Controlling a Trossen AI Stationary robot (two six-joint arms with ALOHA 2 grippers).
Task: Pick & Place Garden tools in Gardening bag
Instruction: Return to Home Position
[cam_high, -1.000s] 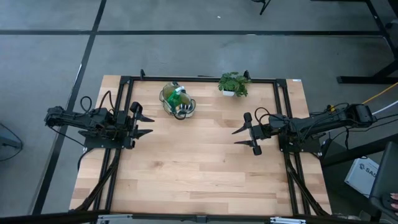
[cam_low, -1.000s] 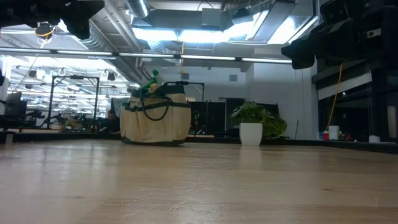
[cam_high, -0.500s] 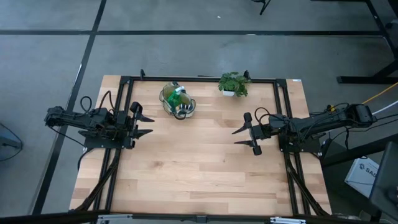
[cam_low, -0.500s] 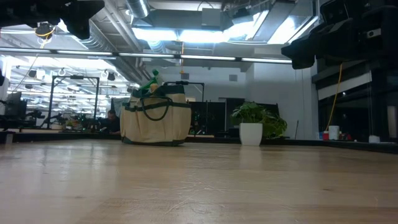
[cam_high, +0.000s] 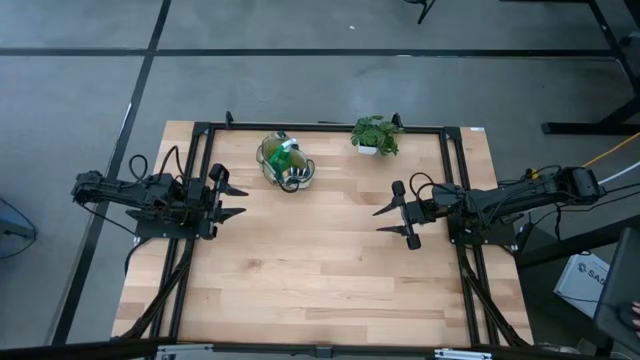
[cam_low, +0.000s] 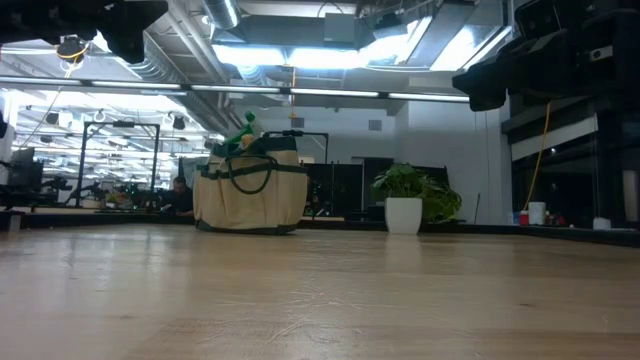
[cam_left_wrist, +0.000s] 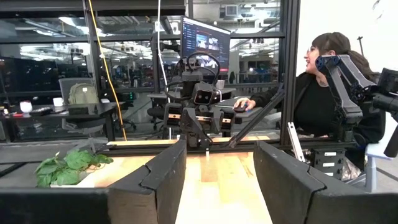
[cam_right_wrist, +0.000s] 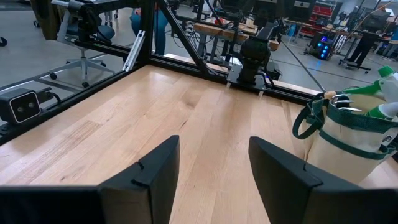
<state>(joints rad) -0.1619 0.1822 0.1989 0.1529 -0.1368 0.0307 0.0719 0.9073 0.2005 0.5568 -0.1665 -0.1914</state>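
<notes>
Dark fingers of the left tool (cam_high: 246, 201) are held apart with nothing between them. Those of the right tool (cam_high: 377, 221) are likewise spread and empty. The two tools are pointed at each other, well apart, above the pale wooden bench (cam_high: 320, 290). No garden tool is seen lying on the boards between or below them.

Ahead of the left tool and off to its left side, the tan gardening bag (cam_high: 285, 163) is set upright near the far edge of the bench. From the right tool the same bag is found ahead and to the right, and farther off, so the left arm is judged the nearer of the two. The bag is touched by neither tool. Its dark green handles hang down over its sides, and the green tool (cam_high: 290, 157) is seen standing out of its open top. Pale metal prongs, taken to be the hand fork's tines (cam_right_wrist: 339, 96), are glimpsed at the rim in the right wrist view. The trowel cannot be made out.

The packing is therefore judged complete. The coming withdrawal is thought to depend only on each tool being drawn straight back along its own line, away from the bag, with no sideways sweep towards it.

Beyond the bag, a leafy plant (cam_high: 376, 134) in a white pot is left untouched. Past the bench, a seated person (cam_left_wrist: 323, 99) is seen in the left wrist view.
</notes>
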